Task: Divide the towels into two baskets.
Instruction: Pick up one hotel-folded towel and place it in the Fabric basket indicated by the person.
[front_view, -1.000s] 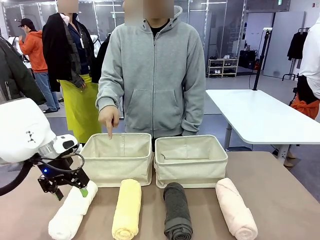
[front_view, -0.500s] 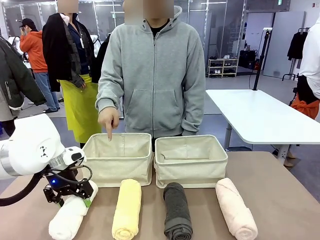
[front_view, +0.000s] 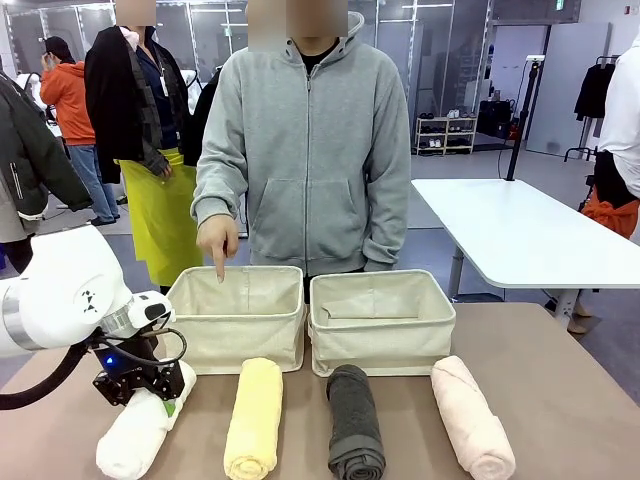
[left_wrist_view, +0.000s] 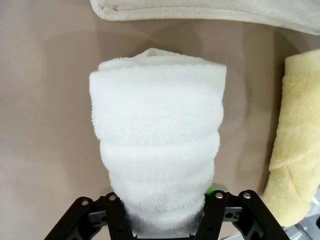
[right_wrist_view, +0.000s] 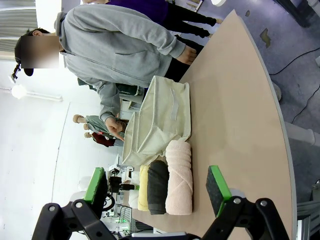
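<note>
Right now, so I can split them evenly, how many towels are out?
4, in a row on the table: white, leftmost, held by the left gripper; yellow; grey; pink, rightmost. More could lie hidden in the baskets.

Left basket (front_view: 235, 330) and right basket (front_view: 382, 330) close side by side on table (front_view: 570, 400), person (front_view: 305, 150) behind; before them in a row, apart: first towel (front_view: 128, 442), second towel (front_view: 253, 420), third towel (front_view: 355, 425), fourth towel (front_view: 472, 420); left gripper (front_view: 145, 395) astride first towel's middle.

- Front view: fixed, low at the near edge of the table (front_view: 560, 400), facing across at the person (front_view: 305, 150); mid-range.
- Left wrist view: steeply down, very close on the white towel (left_wrist_view: 157, 145), shared with front.
- Right wrist view: rolled sideways, farther back; shares baskets (right_wrist_view: 167, 107) and person with front.
</note>
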